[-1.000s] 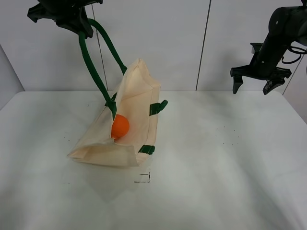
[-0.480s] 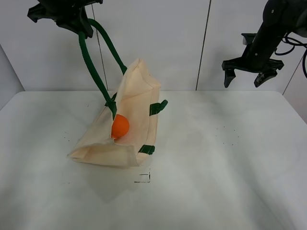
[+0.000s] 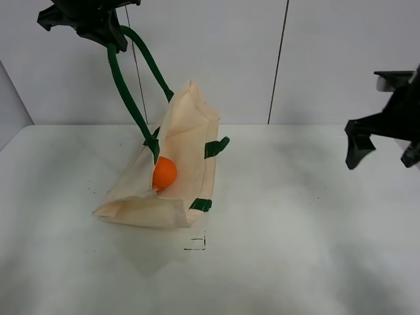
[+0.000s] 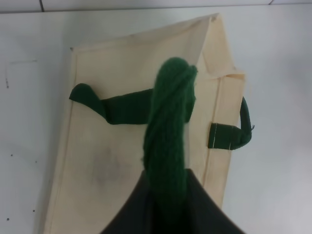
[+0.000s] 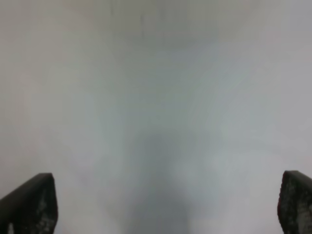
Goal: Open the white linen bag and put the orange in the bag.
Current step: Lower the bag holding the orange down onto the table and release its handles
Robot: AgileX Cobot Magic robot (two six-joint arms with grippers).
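The white linen bag (image 3: 172, 172) stands partly lifted on the table, its mouth held open toward the right. The orange (image 3: 164, 173) sits inside the mouth. My left gripper (image 3: 98, 26) is high at the upper left, shut on one dark green strap handle (image 3: 128, 92) that runs taut down to the bag. The left wrist view shows that handle (image 4: 168, 131) leading to the bag (image 4: 112, 161) below. The other handle (image 3: 215, 147) hangs loose at the bag's side. My right gripper (image 3: 382, 152) is open and empty at the far right, above the table.
The white table (image 3: 295, 249) carries a small black corner mark (image 3: 197, 244) just in front of the bag. A white panelled wall (image 3: 275, 59) stands behind. The right wrist view shows only bare white surface (image 5: 156, 97) between the two fingertips (image 5: 29, 204).
My right gripper has swung from high near the back wall toward me and to the right edge of the view, still open. The left gripper, bag and orange have not moved.
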